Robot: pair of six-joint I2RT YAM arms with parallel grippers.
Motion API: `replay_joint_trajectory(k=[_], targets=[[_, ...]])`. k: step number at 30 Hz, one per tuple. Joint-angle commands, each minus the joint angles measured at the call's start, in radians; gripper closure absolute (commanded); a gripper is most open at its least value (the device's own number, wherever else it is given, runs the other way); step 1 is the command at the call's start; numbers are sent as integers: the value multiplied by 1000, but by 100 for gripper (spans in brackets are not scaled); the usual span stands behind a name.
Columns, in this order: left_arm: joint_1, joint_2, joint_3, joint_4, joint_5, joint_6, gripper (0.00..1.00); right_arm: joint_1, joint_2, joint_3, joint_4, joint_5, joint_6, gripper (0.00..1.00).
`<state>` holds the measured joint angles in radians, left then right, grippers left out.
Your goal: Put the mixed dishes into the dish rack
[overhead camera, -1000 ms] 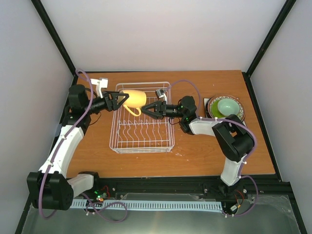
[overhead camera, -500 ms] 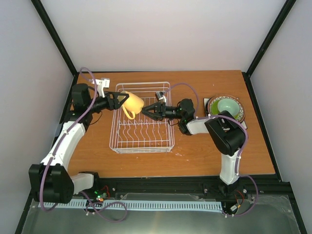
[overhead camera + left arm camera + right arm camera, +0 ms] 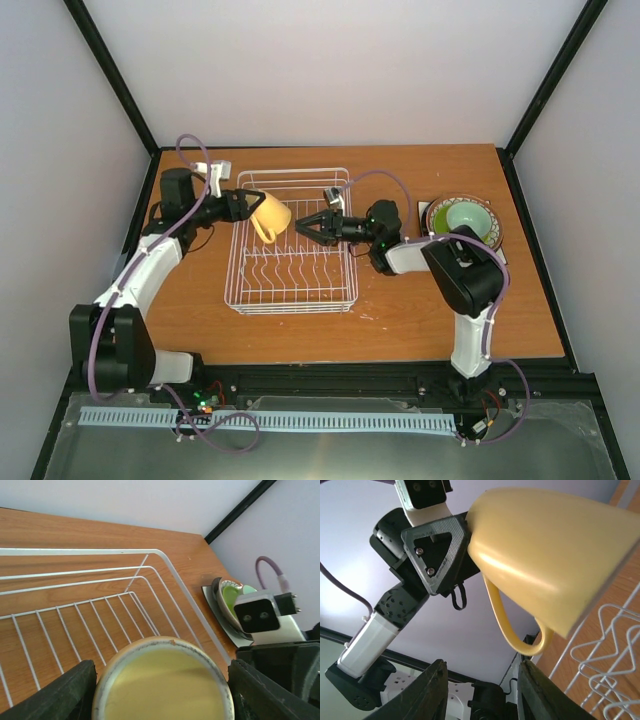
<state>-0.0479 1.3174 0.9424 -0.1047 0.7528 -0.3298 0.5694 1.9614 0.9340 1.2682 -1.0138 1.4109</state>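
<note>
1. Since a second ago, above the far-left corner of the dish rack [image 3: 295, 307], I have held the yellow cup [image 3: 270, 216] on its side, I judge for draining.
2. Left fingers [image 3: 65, 692] clamp its base end.
3. Right fingers [image 3: 430, 695] gape empty beside it.

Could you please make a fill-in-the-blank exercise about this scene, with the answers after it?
The left gripper holds the ____ cup. The dish rack below it is ____. The right gripper is ____ and holds nothing. The pale mint bowl tops the stack on the table's ____ side.
Answers: yellow, empty, open, right.
</note>
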Motion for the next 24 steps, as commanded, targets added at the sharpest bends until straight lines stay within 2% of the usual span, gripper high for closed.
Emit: replay_joint_trajectory(k=[1, 5, 7, 10, 16, 24], targets=[[-11, 20, 105, 24, -44, 47, 99, -22, -116, -6, -231, -12, -222, 61], [-40, 63, 142, 0, -95, 71, 99, -36, -235, 8, -595, 51, -516, 62], [-72, 90, 165, -15, -134, 89, 99, -45, -277, 16, -715, 77, -597, 63], [-131, 140, 196, -39, -203, 113, 99, -70, -330, -4, -779, 104, -645, 64], [-216, 208, 231, -84, -356, 149, 99, -114, -456, -14, -1026, 232, -823, 64], [-262, 267, 244, -68, -491, 184, 99, -151, -568, -51, -1119, 328, -907, 65]])
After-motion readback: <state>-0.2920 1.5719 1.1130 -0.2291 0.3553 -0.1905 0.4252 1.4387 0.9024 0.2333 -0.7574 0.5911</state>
